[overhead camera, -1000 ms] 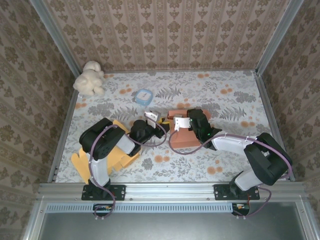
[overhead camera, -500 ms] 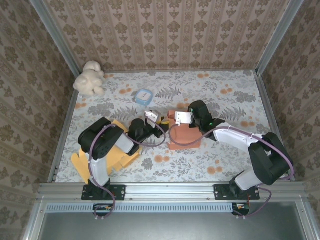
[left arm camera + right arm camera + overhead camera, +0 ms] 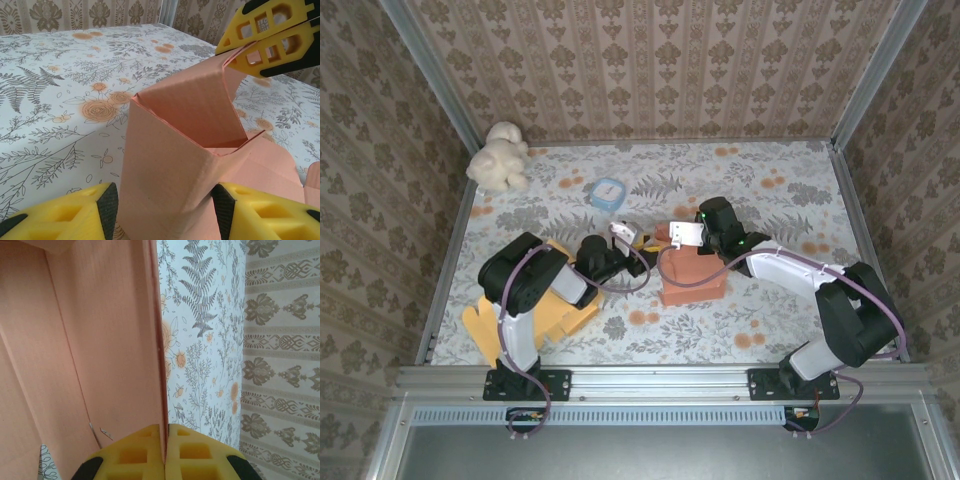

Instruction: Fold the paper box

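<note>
The salmon paper box (image 3: 692, 278) stands partly formed in the middle of the table, open at the top. In the left wrist view one upright corner of the box (image 3: 170, 165) rises between my left gripper (image 3: 165, 207) fingers. Those jaws are open, with a narrow gap at the left pad (image 3: 107, 207). From above, my left gripper (image 3: 638, 250) is at the box's left side. My right gripper (image 3: 678, 238) is at the box's far edge, shut on a thin upright wall (image 3: 115, 325). Its yellow fingers (image 3: 265, 35) pinch that wall's top edge.
A flat yellow cardboard sheet (image 3: 545, 312) lies under my left arm at the near left. A small blue-rimmed container (image 3: 607, 193) sits behind the box and a cream plush toy (image 3: 498, 156) in the far left corner. Patterned walls enclose the flowered table (image 3: 780, 200).
My right gripper has turned in place with the box wall pinched in it, and the box has shifted slightly. My left jaws have widened a little.
</note>
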